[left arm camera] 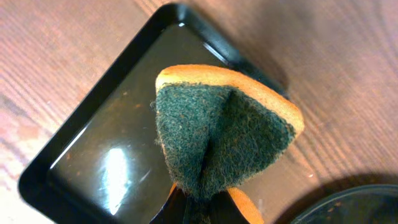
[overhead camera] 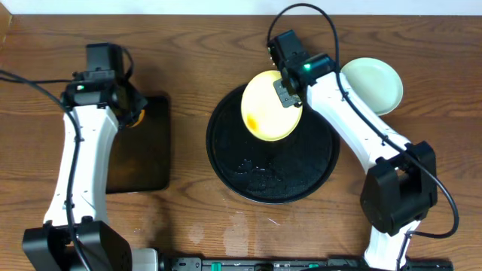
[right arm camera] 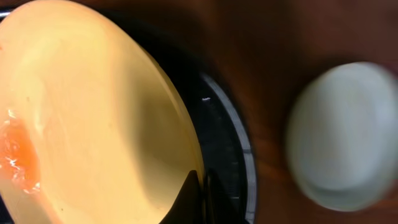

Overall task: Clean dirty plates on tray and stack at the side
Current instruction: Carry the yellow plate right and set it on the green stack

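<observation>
Pinching the yellow plate (overhead camera: 269, 105) by its rim, our right gripper (overhead camera: 287, 92) holds it above the round tray (overhead camera: 271, 177), smear (overhead camera: 256, 120) on its left side. Our left gripper (left arm camera: 202, 205), clamped on the sponge (left arm camera: 217, 137), hovers well apart over the rectangular tray (overhead camera: 147, 169); a mint plate (overhead camera: 373, 84) rests farther right.

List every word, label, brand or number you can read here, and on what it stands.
No text can be read. The yellow plate, pale plate, round tray, sponge and rectangular tray bear no lettering.
Small green and white marks on the bottom rail are too small to read.
</observation>
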